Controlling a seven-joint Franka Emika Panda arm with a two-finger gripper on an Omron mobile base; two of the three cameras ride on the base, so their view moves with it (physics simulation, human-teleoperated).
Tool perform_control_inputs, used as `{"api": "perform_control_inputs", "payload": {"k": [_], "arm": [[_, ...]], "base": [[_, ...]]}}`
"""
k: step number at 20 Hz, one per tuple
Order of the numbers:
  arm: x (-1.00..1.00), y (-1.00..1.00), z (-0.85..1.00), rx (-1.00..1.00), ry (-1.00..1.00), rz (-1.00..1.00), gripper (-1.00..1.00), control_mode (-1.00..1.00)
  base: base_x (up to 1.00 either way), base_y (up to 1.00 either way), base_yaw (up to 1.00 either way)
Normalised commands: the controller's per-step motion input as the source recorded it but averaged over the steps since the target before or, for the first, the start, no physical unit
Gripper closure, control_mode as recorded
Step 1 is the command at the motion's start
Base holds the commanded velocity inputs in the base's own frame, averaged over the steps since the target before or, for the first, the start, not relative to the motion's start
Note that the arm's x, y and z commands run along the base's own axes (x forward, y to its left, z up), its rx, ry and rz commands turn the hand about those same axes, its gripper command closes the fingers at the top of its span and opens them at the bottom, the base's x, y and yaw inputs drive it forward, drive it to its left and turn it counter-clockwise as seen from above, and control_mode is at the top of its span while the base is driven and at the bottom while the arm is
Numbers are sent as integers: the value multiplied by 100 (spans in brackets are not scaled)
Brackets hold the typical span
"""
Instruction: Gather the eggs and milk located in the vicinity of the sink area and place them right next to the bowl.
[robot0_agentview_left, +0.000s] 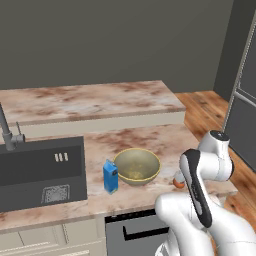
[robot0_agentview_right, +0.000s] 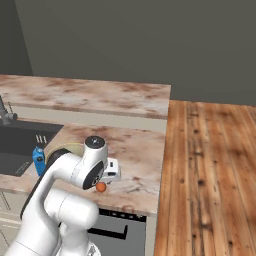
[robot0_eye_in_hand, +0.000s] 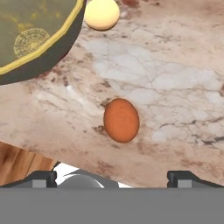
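My pincer (robot0_eye_in_hand: 113, 177) hangs with its jaws wide apart, holding nothing, right above the brown egg (robot0_eye_in_hand: 121, 120) lying on the bench (robot0_eye_in_hand: 175, 87). Farther out the pale egg (robot0_eye_in_hand: 101, 14) sits just beside the bowl (robot0_eye_in_hand: 35, 39). The milk (robot0_agentview_left: 110, 176) stands just beside the bowl's other side, near the sink (robot0_agentview_left: 40, 172).

Open marble counter (robot0_eye_in_hand: 175, 87) all around the reddish-brown egg (robot0_eye_in_hand: 121, 120), free from above and the sides; bowl (robot0_eye_in_hand: 30, 39) and pale egg (robot0_eye_in_hand: 101, 14) crowding one side, milk carton (robot0_agentview_left: 110, 176) just beyond the bowl.
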Motion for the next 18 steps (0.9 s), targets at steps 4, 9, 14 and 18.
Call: {"api": "perform_control_inputs", "payload": {"k": [4,9,14,18], "arm": [[0,0,-30,-1,0,-4,-100,-100],[3,0,-20,0,0,-3,-100,-100],[9,11,-20,0,0,-2,-100,-100],[21,25,-22,0,0,-1,-100,-100]], "base": [[0,0,0],[0,0,0],[0,0,0],[0,0,0]]}}
